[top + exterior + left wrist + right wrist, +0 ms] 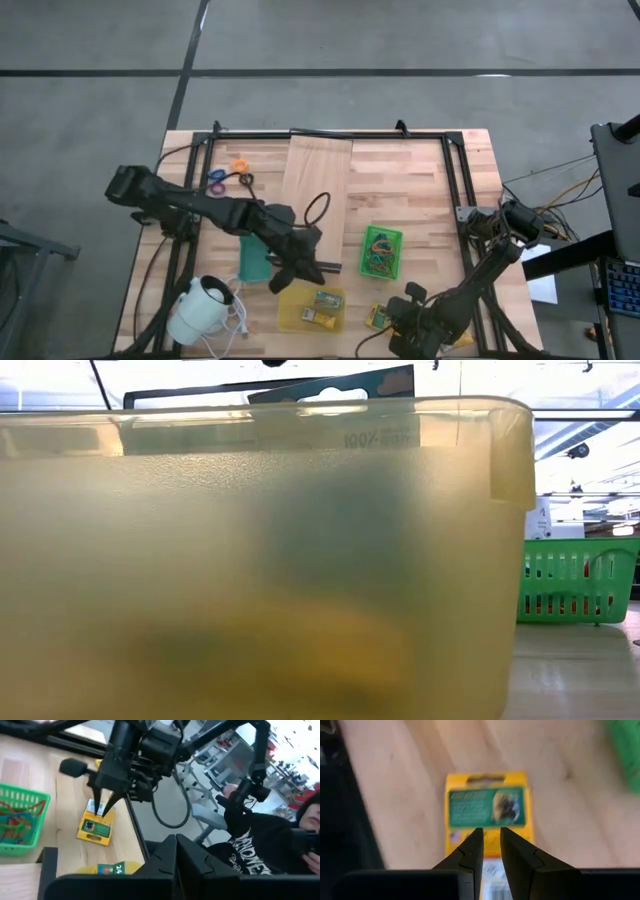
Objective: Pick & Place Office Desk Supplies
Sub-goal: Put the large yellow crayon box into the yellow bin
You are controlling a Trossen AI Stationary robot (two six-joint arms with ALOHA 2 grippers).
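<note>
A yellow packet with a green label (487, 805) lies flat on the table near its front edge, right of the yellow tray (290, 320). My right gripper (491, 831) stands over the packet's white end, its fingers nearly together. It also shows in the left wrist view (103, 812) and the high view (385, 318). My left gripper (325, 267) hangs shut above the table's middle, pointing toward the right arm, with nothing seen in it. A teal tray (255, 262) lies under that arm. Rubber bands fill the green basket (381, 250). My right gripper comes at the packet slanting down from above. Its two fingertips (97, 802) meet the packet's white end (492, 870), and a narrow strip of that end shows between them. The packet lies flat on the table, its green label beyond the fingertips.
The yellow tray holds more packets (322, 300) and fills the low view (300, 560). A white round corded device (200, 308) sits front left. Purple, orange and black rings (215, 180) lie far left beside a pale board (318, 170). A person (280, 845) sits beyond the table's right side.
</note>
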